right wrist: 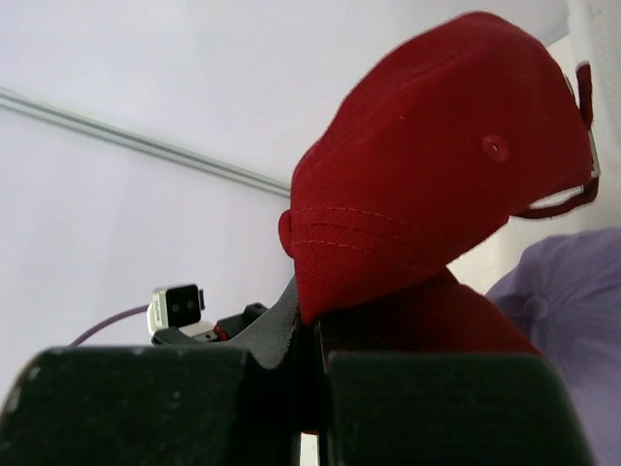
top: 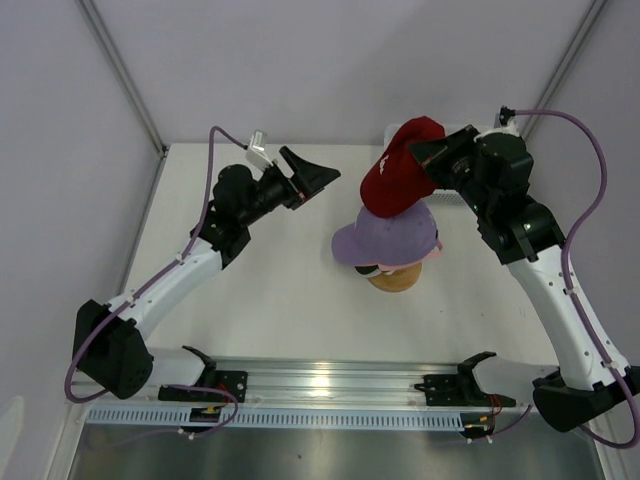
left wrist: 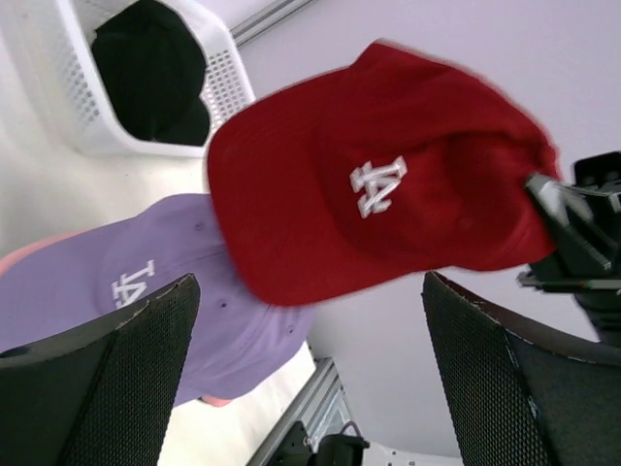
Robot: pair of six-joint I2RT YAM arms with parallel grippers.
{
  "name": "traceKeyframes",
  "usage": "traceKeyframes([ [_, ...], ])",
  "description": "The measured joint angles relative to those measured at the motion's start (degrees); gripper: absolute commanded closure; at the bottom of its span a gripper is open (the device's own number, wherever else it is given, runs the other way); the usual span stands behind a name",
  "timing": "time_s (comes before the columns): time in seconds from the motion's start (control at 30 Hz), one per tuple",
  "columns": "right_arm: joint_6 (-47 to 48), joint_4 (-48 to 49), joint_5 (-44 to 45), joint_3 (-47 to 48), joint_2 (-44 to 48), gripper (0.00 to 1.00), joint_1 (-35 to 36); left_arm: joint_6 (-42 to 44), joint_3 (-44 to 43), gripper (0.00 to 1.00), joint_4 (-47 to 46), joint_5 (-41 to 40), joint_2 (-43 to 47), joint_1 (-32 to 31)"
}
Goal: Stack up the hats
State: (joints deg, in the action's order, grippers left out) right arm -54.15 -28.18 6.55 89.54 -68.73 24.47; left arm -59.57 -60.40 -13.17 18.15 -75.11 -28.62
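Cap of soft red fabric [top: 398, 172] hangs clamped in the right end effector [top: 428, 152], jaws shut on it, just above the far edge of the lavender fabric cap [top: 385, 238] topping the round wooden stand [top: 395, 281], brim lowest, toward that stack. Left end effector [top: 316, 176] gapes empty, well apart to the left.

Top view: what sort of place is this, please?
Probably a robot lab cell: a white table between plain panels, a left arm and a right arm mounted along a metal rail, and caps piled on a wooden stand.
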Motion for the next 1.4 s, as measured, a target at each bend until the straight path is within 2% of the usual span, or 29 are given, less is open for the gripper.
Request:
traceKeyframes([
  [0.37,-1.8,1.4,-0.8,-9.6,5.6,1.00,1.0,-3.8,5.6,0.02,-1.2,-4.1,1.8,-3.3],
  [0.8,-2.0,5.1,-4.5,-23.2,8.9,1.00,1.0,-9.5,9.6,0.03,-1.2,-4.3,-2.9,-6.6],
  [1.33,-1.5,4.2,-3.7,-25.4,11.1,1.00,1.0,-11.6,14.6,0.05,-1.3,-4.9,-5.7,-8.1],
  [1.4,-1.6,4.0,-3.5,-25.5,11.1,1.00,1.0,-11.6,14.6,0.10,-2.6,-4.8,-6.3,-8.1],
])
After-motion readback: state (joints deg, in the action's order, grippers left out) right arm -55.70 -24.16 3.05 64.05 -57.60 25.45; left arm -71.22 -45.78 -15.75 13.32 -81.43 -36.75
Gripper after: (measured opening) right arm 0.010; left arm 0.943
